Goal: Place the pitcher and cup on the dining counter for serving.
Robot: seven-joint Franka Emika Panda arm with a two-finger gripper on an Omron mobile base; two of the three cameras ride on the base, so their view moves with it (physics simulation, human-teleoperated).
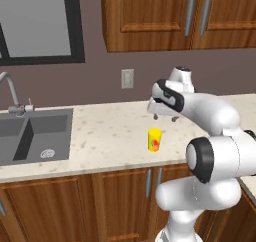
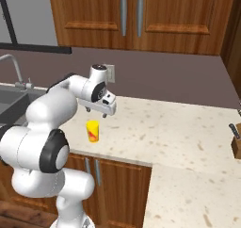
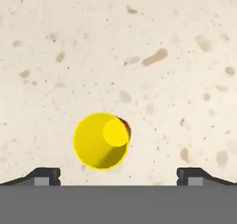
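The small yellow cup [image 1: 155,139] with a red mark on its side stands upright on the speckled beige sink counter [image 1: 110,136], a little back from the front edge. My gripper [image 1: 165,118] hangs just above it, pointing down, open and holding nothing. From the right base view the cup [image 2: 92,131] sits directly under the gripper [image 2: 96,112]. In the hand view I look down into the cup [image 3: 102,140], slightly left of centre, while the gripper [image 3: 118,176] spreads its fingertips [image 3: 46,174] wide on either side. The pitcher and the dining counter are out of view.
A grey sink [image 1: 35,133] with a faucet [image 1: 10,91] lies to the left of the cup. Wooden wall cabinets [image 1: 150,16] hang above, with an outlet [image 1: 127,78] on the wall. A knife block [image 2: 235,144] stands far right on the counter.
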